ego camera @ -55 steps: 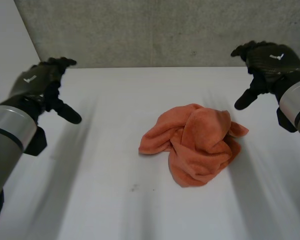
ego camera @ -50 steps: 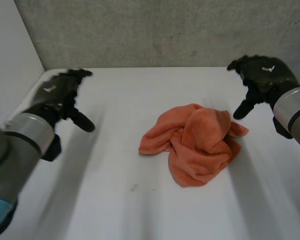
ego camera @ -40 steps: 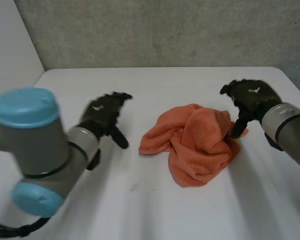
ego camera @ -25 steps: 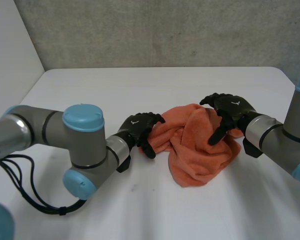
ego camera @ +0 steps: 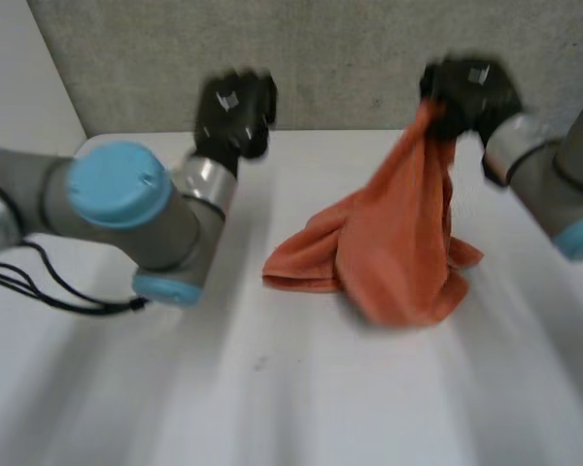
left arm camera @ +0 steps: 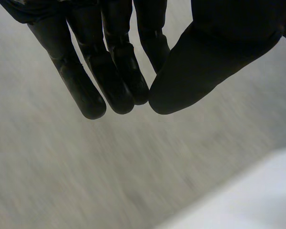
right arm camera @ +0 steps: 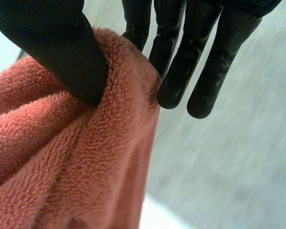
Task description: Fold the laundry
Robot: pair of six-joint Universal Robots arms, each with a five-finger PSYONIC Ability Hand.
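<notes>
Pulled up out of its crumpled heap since half a second ago, the orange towel (ego camera: 398, 243) now hangs in a long drape from the right hand (ego camera: 466, 92), its lower folds still bunched on the white worktop (ego camera: 301, 388) near the middle. That hand pinches a fold of the cloth between its thumb (right arm camera: 52, 52) and straight fingers; whether the pinched part is a corner or an edge I cannot tell. The left hand (ego camera: 233, 112) has also risen and drawn back from the towel, well apart from it, fingers fairly straight with the thumb close to their tips and nothing between them. This looks like the opening step: raising the cloth to shake it out. Next the left hand would need to find a free corner. The towel is thick, looped terry, soft and limp, against a smooth, hard worktop.
</notes>
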